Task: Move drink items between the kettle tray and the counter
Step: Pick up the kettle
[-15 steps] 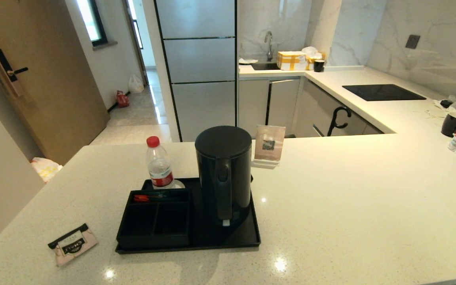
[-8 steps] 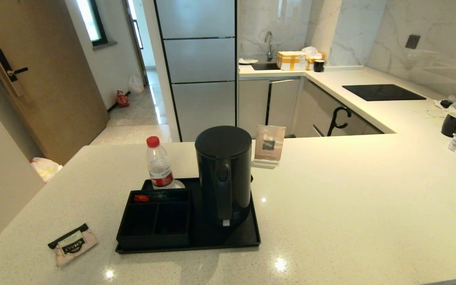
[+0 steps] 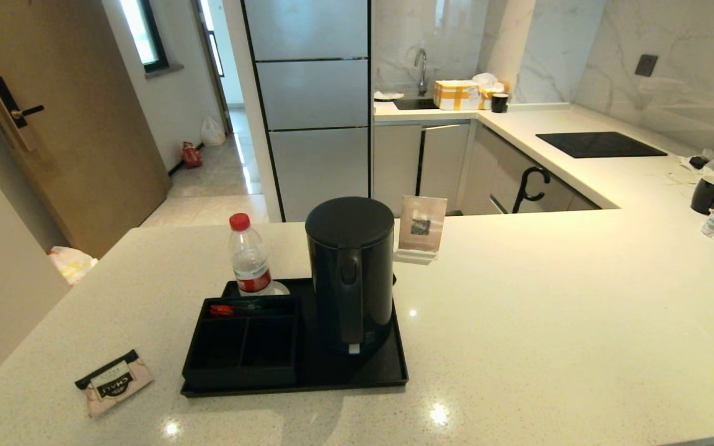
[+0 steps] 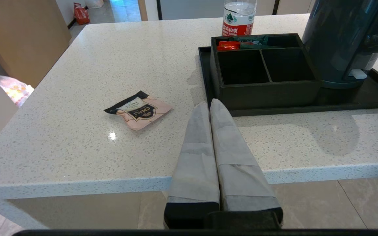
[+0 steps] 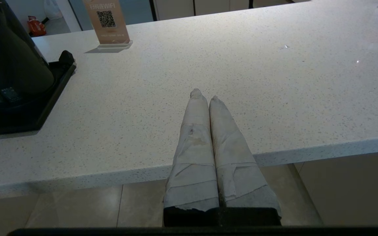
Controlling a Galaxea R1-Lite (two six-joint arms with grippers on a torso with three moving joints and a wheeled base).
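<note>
Tea sachet [image 3: 114, 381] flat on worktop [image 3: 549, 322], left of kettle tray [image 3: 388, 375], long axis slanting toward tray. Left hand [image 4: 209, 105] nearer: sachet just ahead, to its left. Left hand pinched tight, empty, held before worktop edge. Kettle [image 3: 351, 272] upright on tray. Right hand [image 5: 204, 95] pinched tight, empty, parked over bare worktop.

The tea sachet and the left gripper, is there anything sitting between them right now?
No. In the left wrist view only bare counter separates the shut left gripper from the tea sachet; the kettle tray lies off to the other side.
</note>
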